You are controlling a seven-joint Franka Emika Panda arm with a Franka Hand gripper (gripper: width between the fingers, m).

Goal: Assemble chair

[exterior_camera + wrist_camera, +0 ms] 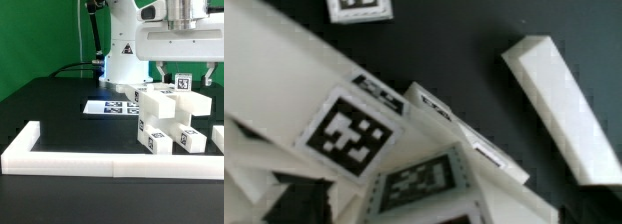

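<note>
Nearest the camera, a long low white border wall (110, 163) is seen running across the front of the black table (55, 110), well in front of the jaws and lower than them. At the exterior view's left it is turned back toward the rear.

Further back, to the exterior view's left of the jaws, the marker board (108, 105) is laid flat on the table. The arm's white base (122, 60) is seen behind it.

The chair (165, 120) is found next, directly beneath the jaws. It is a blocky white stack of slabs and posts marked with black-and-white tags, stood on the table between the marker board and the border wall. Its topmost tagged post (184, 83) is set in the space between the jaws.

The gripper (185, 72) is poised over that post with its fingers (163, 72) pointed down and spread wide. A gap is left on each side of the post, so nothing is clasped.

At the exterior view's right edge, lower than the jaws, a further white piece (217, 138) is cut off by the frame. Whether it is joined to the chair cannot be told.

In the wrist view the chair (358, 130) is seen close beneath the jaws, its tagged blocks filling much of the picture. A long white slab (566, 110) is laid on the dark table beside the blocks, apart from them.
</note>
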